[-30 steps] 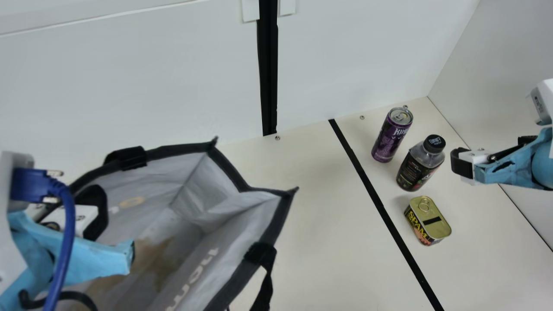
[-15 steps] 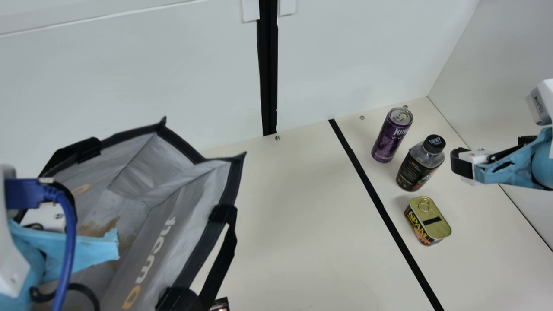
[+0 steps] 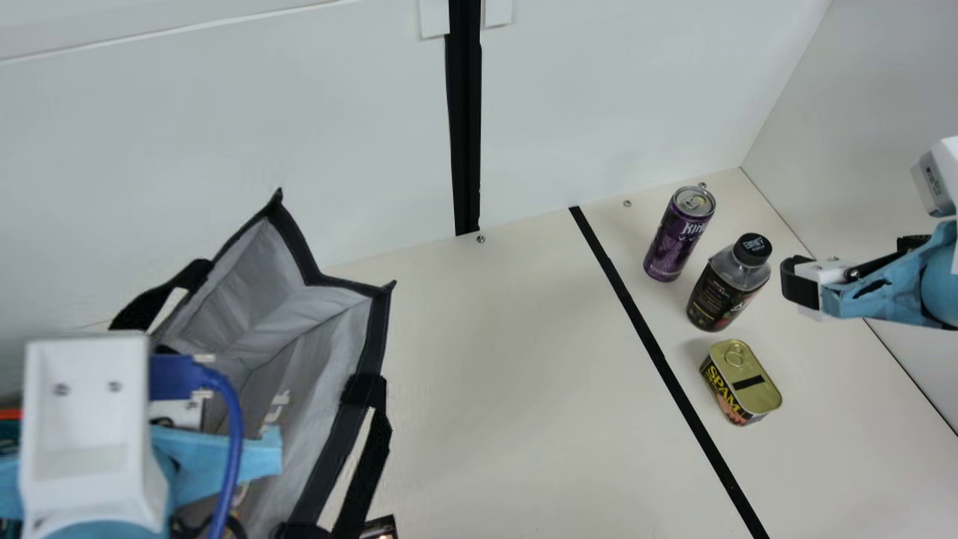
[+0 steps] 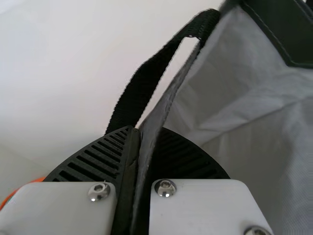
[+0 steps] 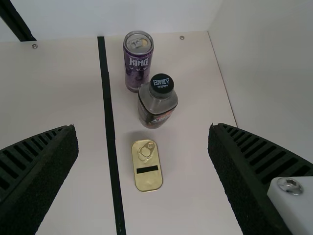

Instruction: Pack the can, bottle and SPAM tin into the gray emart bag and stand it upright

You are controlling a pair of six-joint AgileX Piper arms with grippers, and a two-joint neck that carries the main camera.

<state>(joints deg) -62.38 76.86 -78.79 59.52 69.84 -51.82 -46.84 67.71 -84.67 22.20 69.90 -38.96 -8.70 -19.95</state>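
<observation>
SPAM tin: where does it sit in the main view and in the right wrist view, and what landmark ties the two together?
Main view: right of centre, the tin lies below the bottle.
Right wrist view: near the picture's middle, next to the bottle.
Shared landmark: the black line running past it.

Work area: robotics lab or test cell, by appearance. Main view indicators: a plain white back panel [image 3: 224,135] at 10 o'clock and side panel [image 3: 876,112] at 2 o'clock border a cream table [image 3: 524,337]; a black tape line [image 3: 653,349] runs toward 5 o'clock; the right arm [image 3: 941,277] stands at 3 o'clock, the left arm [image 3: 90,427], with blue cable [image 3: 235,434], at 8 o'clock.
</observation>
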